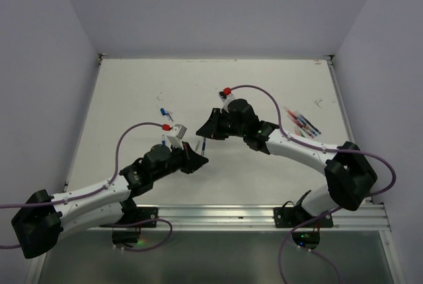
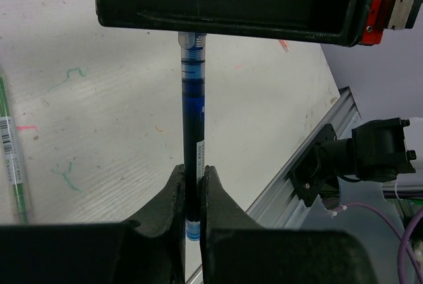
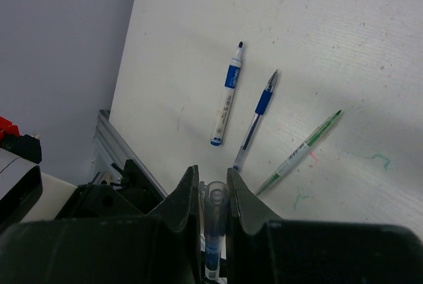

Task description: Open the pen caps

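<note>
A thin pen with blue ink (image 1: 203, 145) is held in the air between my two grippers. My left gripper (image 2: 193, 168) is shut on the pen's barrel (image 2: 192, 119) near its blue tail end. It also shows in the top view (image 1: 193, 158). My right gripper (image 3: 211, 175) is shut on the pen's other end, around a clear cap (image 3: 215, 198). That gripper shows in the top view (image 1: 213, 129) and as a black block in the left wrist view (image 2: 225, 0). I cannot tell whether the cap is still seated on the pen.
A white marker with a blue band (image 3: 226, 96), a blue-grip pen (image 3: 256, 115) and a green pen (image 3: 301, 153) lie on the table. The green pen also shows in the left wrist view (image 2: 13, 158). Several pens (image 1: 303, 123) lie at the right. The metal rail (image 1: 264, 214) runs along the near edge.
</note>
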Controlling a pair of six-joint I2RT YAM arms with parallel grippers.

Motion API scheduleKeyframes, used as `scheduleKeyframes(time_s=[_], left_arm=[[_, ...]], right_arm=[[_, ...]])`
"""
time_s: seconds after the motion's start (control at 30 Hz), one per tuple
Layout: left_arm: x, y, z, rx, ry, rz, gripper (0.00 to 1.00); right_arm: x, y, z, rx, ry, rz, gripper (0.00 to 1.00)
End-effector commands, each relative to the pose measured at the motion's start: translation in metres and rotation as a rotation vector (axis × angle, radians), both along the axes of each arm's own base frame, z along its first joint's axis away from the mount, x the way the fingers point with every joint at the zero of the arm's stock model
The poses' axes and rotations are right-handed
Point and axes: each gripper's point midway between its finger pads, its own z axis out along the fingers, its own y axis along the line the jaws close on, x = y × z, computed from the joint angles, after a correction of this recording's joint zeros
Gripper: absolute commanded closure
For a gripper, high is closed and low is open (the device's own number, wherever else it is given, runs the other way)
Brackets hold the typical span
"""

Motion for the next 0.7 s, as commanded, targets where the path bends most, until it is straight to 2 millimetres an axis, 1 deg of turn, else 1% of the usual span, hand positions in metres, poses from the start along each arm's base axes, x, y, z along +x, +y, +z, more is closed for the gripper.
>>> scheduleKeyframes(time_s=[0.0,0.13,0.17,0.2,0.27,0.3,0.33,0.37,0.4,0.43,0.47,0.53,0.57,0.6,0.63,0.67], left_arm=[[0.004,-0.007,0.025,-0.065,-0.045,-0.005,1.00],[0.000,-0.010,0.026,-0.073,-0.061,-0.037,1.00],[-0.002,-0.011,0.026,-0.075,-0.066,-0.052,1.00],[-0.004,-0.012,0.028,-0.082,-0.076,-0.069,1.00],[-0.006,-0.010,0.026,-0.080,-0.077,-0.072,1.00],[-0.008,-0.010,0.029,-0.087,-0.088,-0.084,1.00],[-0.009,-0.010,0.027,-0.086,-0.085,-0.091,1.00],[-0.011,-0.009,0.026,-0.079,-0.084,-0.096,1.00],[-0.011,-0.009,0.027,-0.078,-0.094,-0.100,1.00],[-0.012,-0.008,0.025,-0.076,-0.092,-0.105,1.00],[-0.013,-0.007,0.025,-0.075,-0.094,-0.105,1.00],[-0.014,-0.006,0.024,-0.073,-0.093,-0.104,1.00],[-0.015,-0.005,0.024,-0.074,-0.094,-0.104,1.00],[-0.015,-0.003,0.025,-0.074,-0.097,-0.101,1.00],[-0.016,-0.002,0.023,-0.070,-0.094,-0.100,1.00],[-0.017,0.001,0.024,-0.069,-0.099,-0.095,1.00]], right_arm=[[0.003,0.002,0.019,0.039,-0.043,-0.006,1.00],[0.012,-0.001,0.010,-0.011,-0.047,-0.042,1.00],[0.020,-0.005,0.008,-0.026,-0.071,-0.084,1.00],[0.026,-0.006,0.010,-0.009,-0.102,-0.104,1.00],[0.036,-0.008,0.011,0.020,-0.161,-0.143,1.00],[0.045,-0.009,0.009,0.017,-0.157,-0.156,1.00],[0.048,-0.007,0.008,0.004,-0.154,-0.149,1.00],[0.059,0.000,0.025,0.012,-0.183,-0.160,1.00],[0.065,0.003,0.019,-0.003,-0.182,-0.165,1.00],[0.072,0.004,0.020,-0.010,-0.187,-0.185,1.00],[0.086,0.003,0.031,-0.008,-0.209,-0.226,1.00],[0.101,0.005,0.028,-0.008,-0.217,-0.243,1.00],[0.117,0.001,0.037,0.017,-0.220,-0.267,1.00],[0.119,0.005,0.040,0.045,-0.195,-0.238,1.00],[0.127,0.006,0.034,0.045,-0.181,-0.238,1.00],[0.138,0.003,0.042,0.059,-0.194,-0.256,1.00]])
